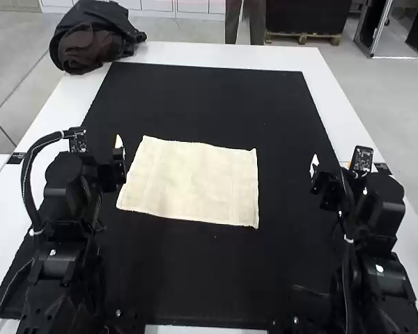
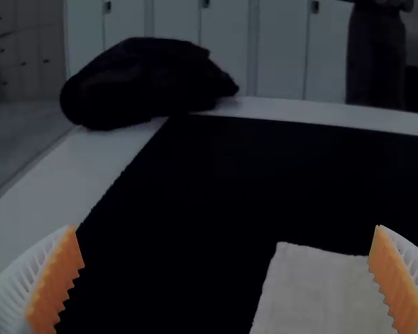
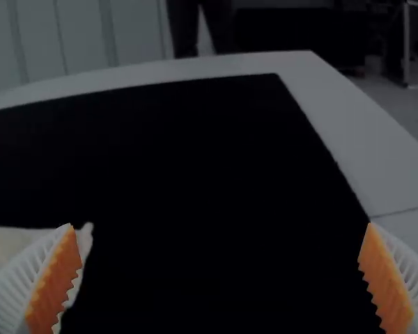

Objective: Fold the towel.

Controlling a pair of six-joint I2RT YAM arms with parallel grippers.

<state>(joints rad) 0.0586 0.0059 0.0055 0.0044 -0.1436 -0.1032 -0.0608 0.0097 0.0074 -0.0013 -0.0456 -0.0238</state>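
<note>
Plainly, left tool (image 1: 101,151), right tool (image 1: 329,168) gape; towel (image 1: 191,182) spread on mat (image 1: 209,101); dark bundle (image 1: 90,38) beyond, maybe clothing.

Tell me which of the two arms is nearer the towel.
The left arm: its end is close beside the towel's left edge, whereas a wide strip of black mat separates the right arm from the towel.
</note>
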